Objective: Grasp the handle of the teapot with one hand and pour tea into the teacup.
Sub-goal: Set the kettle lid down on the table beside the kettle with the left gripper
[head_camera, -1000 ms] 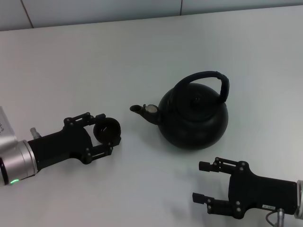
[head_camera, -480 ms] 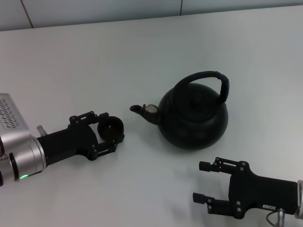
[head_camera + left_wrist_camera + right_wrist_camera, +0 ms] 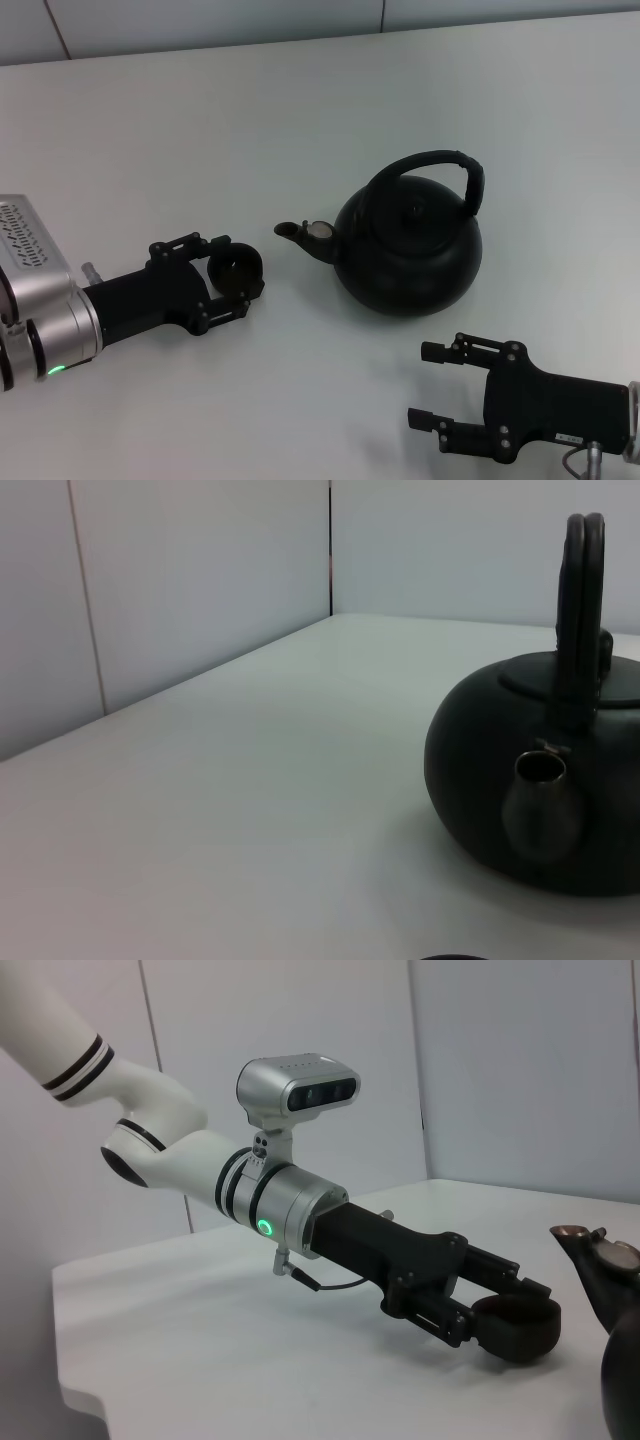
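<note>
Note the left claw (image 3: 232,279): its fingers are closed around the teacup (image 3: 236,272), gripping it by the sides with the mouth facing up. In the right wrist view the cup (image 3: 515,1326) appears slightly clear of the surface (image 3: 300,120), though contact cannot be ruled out. The cup sits left of the teapot (image 3: 408,245), just short of the spout (image 3: 290,230), which points toward it; this placement likely shortens the pour.

The teapot stands upright at the centre of the surface, lid on, with its handle (image 3: 440,165) arched free above the body. Nothing touches the handle yet.

Locate the right claw (image 3: 440,385) near you and to the right, well apart from the teapot, fingers spread and empty. You should expect it to take the handle next, since the left arm is occupied.
</note>
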Available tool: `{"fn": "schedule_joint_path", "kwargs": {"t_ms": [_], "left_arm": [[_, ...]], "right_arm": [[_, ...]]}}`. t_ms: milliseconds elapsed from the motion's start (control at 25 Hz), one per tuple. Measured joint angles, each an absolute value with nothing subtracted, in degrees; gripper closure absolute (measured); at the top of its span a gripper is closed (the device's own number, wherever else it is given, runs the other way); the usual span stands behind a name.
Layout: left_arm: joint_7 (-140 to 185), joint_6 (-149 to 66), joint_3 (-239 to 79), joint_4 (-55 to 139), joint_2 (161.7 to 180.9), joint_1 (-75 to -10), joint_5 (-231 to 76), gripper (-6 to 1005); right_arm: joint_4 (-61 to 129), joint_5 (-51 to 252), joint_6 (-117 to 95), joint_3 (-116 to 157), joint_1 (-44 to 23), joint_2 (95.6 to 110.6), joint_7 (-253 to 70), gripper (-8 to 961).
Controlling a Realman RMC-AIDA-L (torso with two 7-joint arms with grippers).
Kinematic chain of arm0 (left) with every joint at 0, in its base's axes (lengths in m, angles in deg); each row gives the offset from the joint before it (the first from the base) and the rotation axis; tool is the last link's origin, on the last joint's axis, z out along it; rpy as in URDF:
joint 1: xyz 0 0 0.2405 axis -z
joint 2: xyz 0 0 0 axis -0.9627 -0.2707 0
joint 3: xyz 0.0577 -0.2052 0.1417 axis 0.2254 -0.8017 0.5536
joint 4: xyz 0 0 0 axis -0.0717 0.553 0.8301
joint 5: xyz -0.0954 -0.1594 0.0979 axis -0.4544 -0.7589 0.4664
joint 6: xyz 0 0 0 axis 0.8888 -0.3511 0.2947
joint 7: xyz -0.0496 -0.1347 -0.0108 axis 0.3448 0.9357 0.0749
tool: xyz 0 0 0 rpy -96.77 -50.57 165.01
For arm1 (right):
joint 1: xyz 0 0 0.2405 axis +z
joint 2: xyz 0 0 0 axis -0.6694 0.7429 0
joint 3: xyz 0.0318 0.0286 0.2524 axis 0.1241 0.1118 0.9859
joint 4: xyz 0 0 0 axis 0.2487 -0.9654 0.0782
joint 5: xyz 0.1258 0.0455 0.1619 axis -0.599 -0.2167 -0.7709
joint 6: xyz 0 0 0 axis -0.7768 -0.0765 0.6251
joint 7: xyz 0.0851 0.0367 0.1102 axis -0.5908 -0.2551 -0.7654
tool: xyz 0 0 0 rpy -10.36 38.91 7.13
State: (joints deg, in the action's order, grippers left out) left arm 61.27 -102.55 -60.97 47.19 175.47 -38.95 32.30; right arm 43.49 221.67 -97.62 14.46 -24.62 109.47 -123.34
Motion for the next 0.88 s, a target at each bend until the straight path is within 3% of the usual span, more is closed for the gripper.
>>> {"fn": "schedule_joint_path", "kwargs": {"t_ms": [880], "left_arm": [[57.4,-101.2,-63.2,44.7,175.47,-39.0,31.1,298]], "right_arm": [[43.5,221.7,-97.5,14.5,-24.4,109.47,-123.7,232]]}}
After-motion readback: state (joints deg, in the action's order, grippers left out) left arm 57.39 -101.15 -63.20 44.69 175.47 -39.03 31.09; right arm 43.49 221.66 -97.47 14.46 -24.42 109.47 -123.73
